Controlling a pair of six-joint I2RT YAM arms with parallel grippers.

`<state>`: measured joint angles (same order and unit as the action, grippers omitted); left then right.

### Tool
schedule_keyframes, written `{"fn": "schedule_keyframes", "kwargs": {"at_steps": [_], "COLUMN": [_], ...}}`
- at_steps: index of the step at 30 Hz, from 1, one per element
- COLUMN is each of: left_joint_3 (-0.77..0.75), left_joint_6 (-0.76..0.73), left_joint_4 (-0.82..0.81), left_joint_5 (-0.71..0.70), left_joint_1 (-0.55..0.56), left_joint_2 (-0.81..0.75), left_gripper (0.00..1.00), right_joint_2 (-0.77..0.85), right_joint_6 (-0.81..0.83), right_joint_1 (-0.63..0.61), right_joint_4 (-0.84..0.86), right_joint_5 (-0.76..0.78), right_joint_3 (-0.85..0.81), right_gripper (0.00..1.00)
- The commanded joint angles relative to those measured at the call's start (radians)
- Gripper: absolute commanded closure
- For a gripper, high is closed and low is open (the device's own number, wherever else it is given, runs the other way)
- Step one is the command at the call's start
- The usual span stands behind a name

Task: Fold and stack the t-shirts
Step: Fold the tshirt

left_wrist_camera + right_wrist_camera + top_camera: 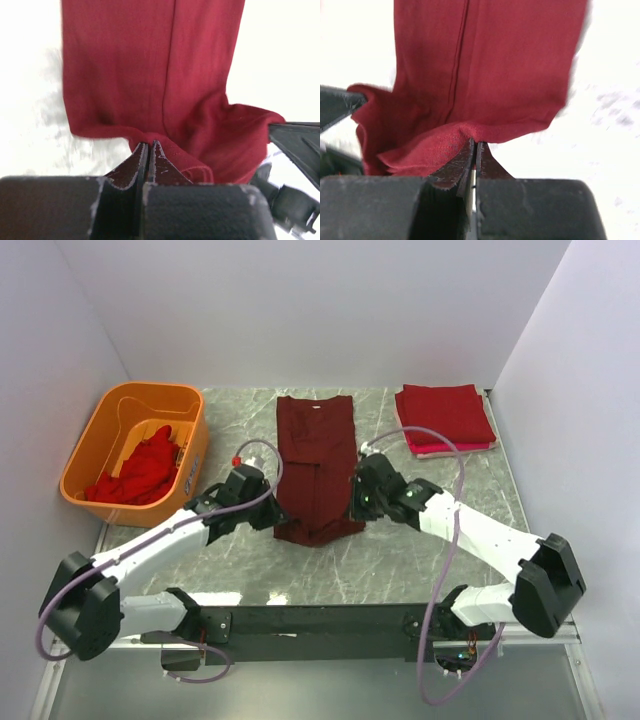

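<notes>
A dark maroon t-shirt [315, 450] lies in the middle of the table, folded into a long narrow strip with its collar at the far end. My left gripper [272, 515] is shut on its near left hem, and the left wrist view shows the cloth [150, 65] pinched at the fingertips [149, 144]. My right gripper [355, 508] is shut on the near right hem, seen up close [475, 142] with the shirt [510, 65] stretching away. The near edge is bunched and raised between the two grippers. A stack of folded red t-shirts [445, 415] sits at the back right.
An orange tub [85, 445] at the back left holds crumpled bright red t-shirts [140, 470]. White walls close in the table on the left, back and right. The marbled tabletop [330, 570] shows in front of the shirt.
</notes>
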<state>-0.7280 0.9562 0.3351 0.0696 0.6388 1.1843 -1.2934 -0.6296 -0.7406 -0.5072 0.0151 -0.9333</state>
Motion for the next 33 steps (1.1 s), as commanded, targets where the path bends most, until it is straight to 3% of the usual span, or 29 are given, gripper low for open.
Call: {"fn": "schedule_keyframes", "kwargs": {"at_steps": [1, 13, 23, 33], "left_joint_3": [-0.076, -0.324, -0.465, -0.577], "left_joint_6": [-0.046, -0.105, -0.165, -0.206], "left_joint_4": [-0.100, -0.097, -0.116, -0.108], "left_joint_5": [-0.034, -0.116, -0.122, -0.077], "left_joint_1": [-0.040, -0.152, -0.217, -0.243], "left_joint_2": [0.034, 0.267, 0.458, 0.604], "left_gripper": [0.99, 0.99, 0.99, 0.99], "right_joint_2": [-0.033, -0.260, -0.477, -0.590], "right_joint_6": [0.042, 0.100, 0.114, 0.100], "right_joint_1": [0.058, 0.248, 0.314, 0.351], "right_joint_4": [0.051, 0.110, 0.073, 0.056], "right_joint_5": [0.071, -0.012, -0.055, -0.090], "right_joint_3": [-0.090, -0.312, -0.510, -0.593], "right_gripper": [1.00, 1.00, 1.00, 1.00]}}
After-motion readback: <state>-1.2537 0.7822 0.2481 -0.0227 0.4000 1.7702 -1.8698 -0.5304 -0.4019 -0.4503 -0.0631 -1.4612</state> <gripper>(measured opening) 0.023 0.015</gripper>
